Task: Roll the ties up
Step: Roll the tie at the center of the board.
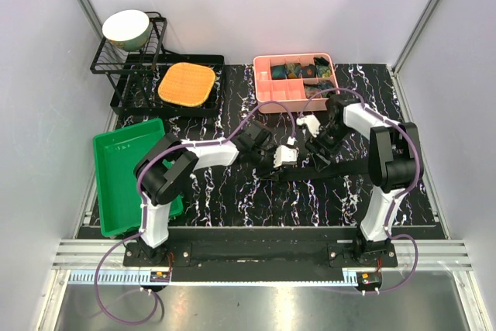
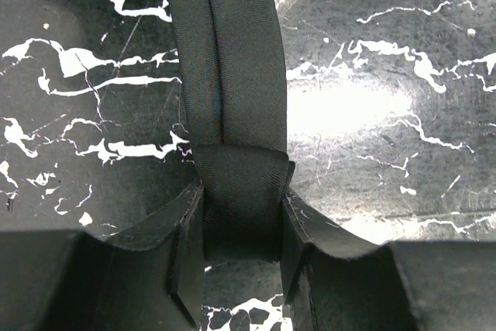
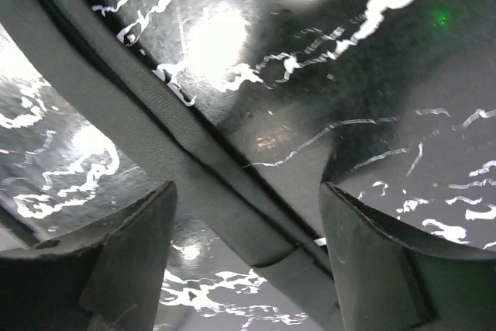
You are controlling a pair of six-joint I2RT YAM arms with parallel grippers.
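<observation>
Just in front of the pink tray (image 1: 271,92), the black tie (image 2: 232,52) lay on the table (image 1: 232,191); the left pincer (image 2: 242,230) was clamped on its rolled end, and the right pincer (image 3: 246,218) stood open astride it.

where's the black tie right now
The tie lies mid-table in the top view, just in front of the pink tray, its rolled end pinched in the left gripper jaws.

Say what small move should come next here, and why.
Probably the left gripper should rotate to wind another turn: it pinches only a short first fold of the black tie, while the rest lies flat on the marbled table under the open right gripper.
</observation>
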